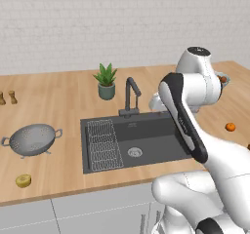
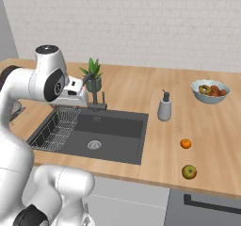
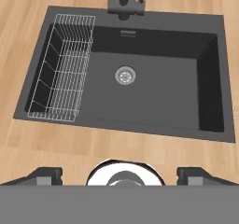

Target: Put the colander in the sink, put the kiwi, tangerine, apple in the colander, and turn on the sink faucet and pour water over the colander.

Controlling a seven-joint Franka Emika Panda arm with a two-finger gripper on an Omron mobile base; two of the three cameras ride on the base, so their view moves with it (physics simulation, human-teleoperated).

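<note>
Hand (image 3: 119, 175) wide open, empty | sink (image 3: 154, 101) below | faucet (image 3: 127, 1) top cropped | colander (image 1: 33, 139) on counter

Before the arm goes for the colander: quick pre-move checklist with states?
1. Gripper open, nothing between the fingers: ok.
2. Colander upright on the counter left of the sink, nothing in it: ok.
3. Sink basin free to receive it; wire rack takes only the left part: ok.
4. Fruit located: kiwi in front of the colander, tangerine and apple right of the sink: ok.
5. Faucet off, no water visible: ok.
6. Gripper lined up over the colander: not ok, it looks down at the sink.
</note>
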